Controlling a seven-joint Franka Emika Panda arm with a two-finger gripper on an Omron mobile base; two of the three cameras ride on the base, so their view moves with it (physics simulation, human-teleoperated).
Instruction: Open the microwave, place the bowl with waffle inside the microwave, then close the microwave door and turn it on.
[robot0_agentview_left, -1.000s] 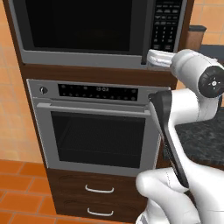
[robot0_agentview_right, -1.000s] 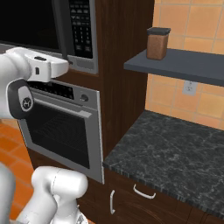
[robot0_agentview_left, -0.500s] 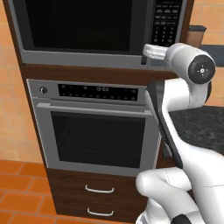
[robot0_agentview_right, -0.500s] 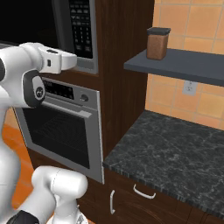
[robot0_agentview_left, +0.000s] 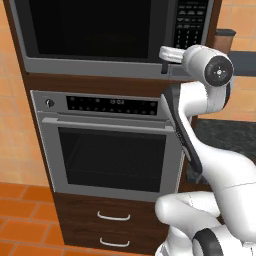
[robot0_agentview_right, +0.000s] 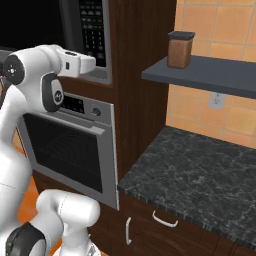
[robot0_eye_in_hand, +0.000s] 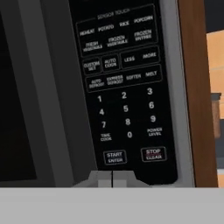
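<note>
The microwave (robot0_agentview_left: 95, 64) sits built into the wood cabinet, and the microwave door (robot0_agentview_left: 85, 27) of dark glass is closed. Its black keypad panel (robot0_eye_in_hand: 122, 87) stands close in front of my hand, with the start button (robot0_eye_in_hand: 114, 156) just above my fingertips. My gripper (robot0_eye_in_hand: 112, 178) is shut, its two tips pressed together with nothing between them. From the base views, the gripper (robot0_agentview_left: 165, 56) (robot0_agentview_right: 94, 62) sits level with the microwave's lower right corner, below the keypad (robot0_agentview_right: 92, 30). The bowl and the waffle are hidden from view.
A steel wall oven (robot0_agentview_left: 110, 150) with a bar handle sits under the microwave, above two wooden drawers (robot0_agentview_left: 112, 216). To the right lie a black stone counter (robot0_agentview_right: 190, 170) and a dark shelf (robot0_agentview_right: 210, 75) holding a brown canister (robot0_agentview_right: 179, 49).
My hand has risen from the microwave's bottom edge and edged slightly toward the keypad's lower end. The door has stayed closed.
</note>
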